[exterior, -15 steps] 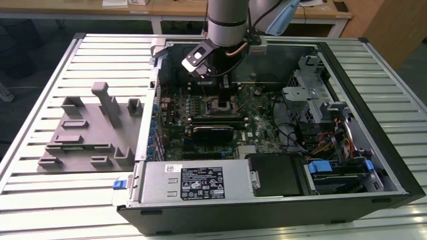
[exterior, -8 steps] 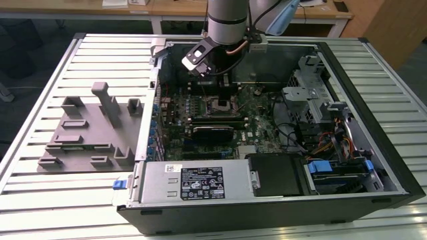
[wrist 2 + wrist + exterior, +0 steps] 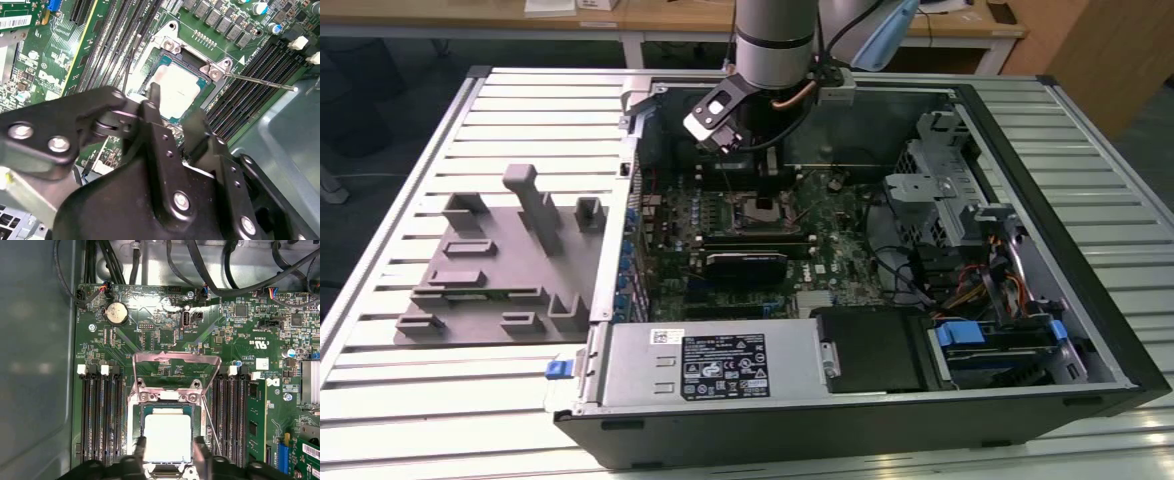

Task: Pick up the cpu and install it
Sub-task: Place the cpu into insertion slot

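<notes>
Hovering over cpu (image 3: pixel 167 432) (near edge hidden): gripper (image 3: pixel 170 454)

Small black print on white label (image 3: pixel 724 362) atop grey metal box (image 3: pixel 634 372), white silkscreen lettering across green motherboard (image 3: pixel 165 315), a white sticker (image 3: pixel 262 363) there, a barcode strip (image 3: pixel 15 22): DELL logo on the motherboard readable, small print not.

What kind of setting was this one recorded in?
Probably a robotics lab or workshop bench: an open computer case lies on a slatted metal table, a grey fixture sits beside it, and wooden desks stand behind.
</notes>
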Robot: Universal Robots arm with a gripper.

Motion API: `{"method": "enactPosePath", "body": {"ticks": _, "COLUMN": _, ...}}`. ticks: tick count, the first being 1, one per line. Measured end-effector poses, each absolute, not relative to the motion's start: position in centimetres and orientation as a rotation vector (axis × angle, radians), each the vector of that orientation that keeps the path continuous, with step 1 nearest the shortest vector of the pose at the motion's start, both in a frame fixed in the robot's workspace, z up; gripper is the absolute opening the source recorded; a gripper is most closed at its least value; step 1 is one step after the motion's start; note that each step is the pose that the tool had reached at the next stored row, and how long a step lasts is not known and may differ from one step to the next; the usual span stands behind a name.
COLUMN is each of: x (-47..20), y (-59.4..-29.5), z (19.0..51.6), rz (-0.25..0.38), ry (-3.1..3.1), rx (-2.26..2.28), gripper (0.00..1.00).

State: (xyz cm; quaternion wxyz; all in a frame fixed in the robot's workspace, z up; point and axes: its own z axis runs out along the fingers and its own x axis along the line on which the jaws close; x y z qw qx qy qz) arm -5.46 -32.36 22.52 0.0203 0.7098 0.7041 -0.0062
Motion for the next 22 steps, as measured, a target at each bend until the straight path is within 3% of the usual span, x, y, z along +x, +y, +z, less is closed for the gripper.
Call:
{"method": "enactPosePath", "body": {"ticks": 2, "x": -5.46, "y": -32.36, "z": 22.52, "rz": -0.019, "ry": 2.184, "rx": 2.202, "gripper": 0.4}}
{"method": "enactPosePath", "body": {"ticks": 6, "x": -5.46, "y": -32.36, "z": 22.52, "rz": -0.019, "ry": 2.184, "rx": 2.202, "gripper": 0.29}}
{"method": "enactPosePath", "body": {"ticks": 9, "x": -5.46, "y": -32.36, "z": 22.52, "rz": -0.019, "ry": 2.184, "rx": 2.202, "gripper": 0.11}}
{"method": "enactPosePath", "body": {"ticks": 22, "x": -5.47, "y": -32.38, "z": 22.44, "rz": -0.019, "ry": 2.183, "rx": 2.202, "gripper": 0.11}}
